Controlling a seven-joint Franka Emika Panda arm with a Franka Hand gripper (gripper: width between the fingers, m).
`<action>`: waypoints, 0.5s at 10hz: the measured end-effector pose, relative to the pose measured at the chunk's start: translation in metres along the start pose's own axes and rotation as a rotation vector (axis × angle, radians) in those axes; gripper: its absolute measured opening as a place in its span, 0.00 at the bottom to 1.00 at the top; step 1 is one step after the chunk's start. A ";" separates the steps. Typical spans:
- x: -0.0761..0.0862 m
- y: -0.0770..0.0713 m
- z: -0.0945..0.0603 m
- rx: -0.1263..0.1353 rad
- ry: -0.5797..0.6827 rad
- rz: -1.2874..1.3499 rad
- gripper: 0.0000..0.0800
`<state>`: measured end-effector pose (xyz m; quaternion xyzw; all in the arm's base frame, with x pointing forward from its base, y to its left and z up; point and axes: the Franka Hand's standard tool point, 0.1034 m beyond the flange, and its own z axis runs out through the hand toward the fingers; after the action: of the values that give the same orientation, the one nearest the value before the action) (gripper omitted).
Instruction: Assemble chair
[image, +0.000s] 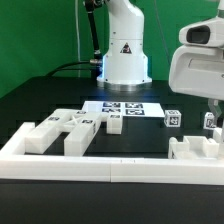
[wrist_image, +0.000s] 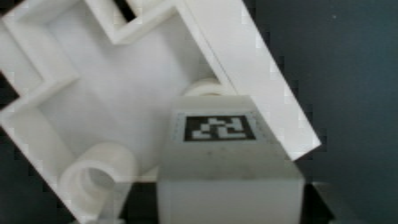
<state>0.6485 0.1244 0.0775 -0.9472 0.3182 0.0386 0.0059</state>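
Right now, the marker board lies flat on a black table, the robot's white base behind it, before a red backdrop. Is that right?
No: the exterior view shows the backdrop is green, not red. The marker board does lie flat on the black table, the robot's white base behind it.

No words or numbers readable. Triangle sign (image: 126, 47) on robot base (image: 124, 62). Square coded tag (wrist_image: 222, 127) on chair piece (wrist_image: 231, 165). Similar tags on marker board (image: 125, 108).
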 end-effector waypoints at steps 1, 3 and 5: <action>0.001 0.001 0.000 0.002 -0.003 0.090 0.36; 0.001 0.001 0.000 0.001 -0.003 0.202 0.36; 0.001 0.001 0.001 0.001 -0.004 0.221 0.36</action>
<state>0.6482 0.1230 0.0769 -0.9064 0.4205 0.0408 0.0028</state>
